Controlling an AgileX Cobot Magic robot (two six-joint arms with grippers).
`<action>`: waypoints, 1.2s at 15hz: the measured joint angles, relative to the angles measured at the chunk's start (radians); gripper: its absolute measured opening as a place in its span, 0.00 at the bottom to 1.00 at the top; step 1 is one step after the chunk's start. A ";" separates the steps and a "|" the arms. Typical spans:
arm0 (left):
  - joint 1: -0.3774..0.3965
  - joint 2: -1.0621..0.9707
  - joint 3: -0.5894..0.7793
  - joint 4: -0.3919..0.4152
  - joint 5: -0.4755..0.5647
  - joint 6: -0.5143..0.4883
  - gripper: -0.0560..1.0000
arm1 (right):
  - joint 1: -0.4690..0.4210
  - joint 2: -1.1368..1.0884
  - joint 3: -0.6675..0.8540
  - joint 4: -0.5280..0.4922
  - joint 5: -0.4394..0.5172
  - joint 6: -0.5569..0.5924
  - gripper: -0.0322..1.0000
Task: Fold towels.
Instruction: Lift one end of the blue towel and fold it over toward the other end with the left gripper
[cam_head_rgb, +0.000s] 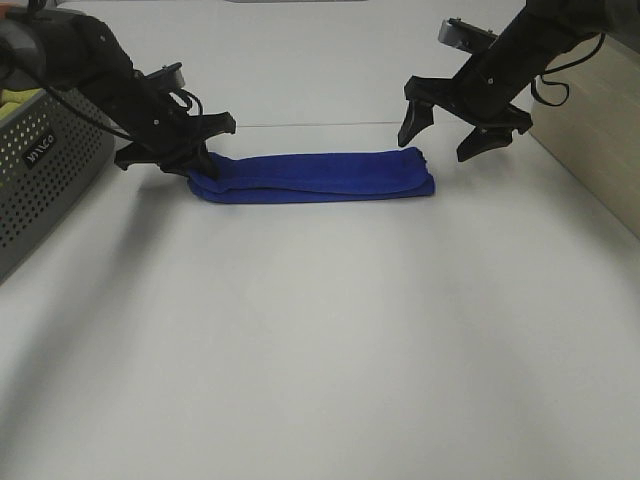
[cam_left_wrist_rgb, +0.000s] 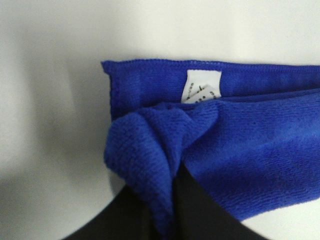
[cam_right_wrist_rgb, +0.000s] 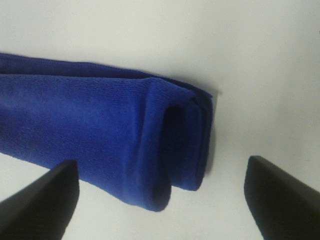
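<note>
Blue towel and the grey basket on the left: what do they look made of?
The towel: soft terry or microfibre cloth, matte; fuzzy pile, stitched hem and sewn-in white label. The basket: probably rigid plastic, possibly coated metal; grey, evenly perforated walls.

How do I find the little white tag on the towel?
Find the long blue towel on the white table. Go to the end that the left gripper pinches. The tag sits there by the hemmed edge, the only white patch on all that blue.
</note>
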 joint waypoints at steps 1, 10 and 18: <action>0.000 -0.007 -0.034 0.065 0.048 -0.028 0.11 | 0.000 0.000 0.000 0.000 0.000 0.000 0.84; -0.126 -0.080 -0.392 0.238 0.358 -0.173 0.11 | 0.000 0.000 0.000 0.000 0.033 0.001 0.84; -0.226 0.096 -0.394 0.011 0.067 -0.331 0.19 | 0.000 0.000 0.000 0.003 0.081 0.001 0.84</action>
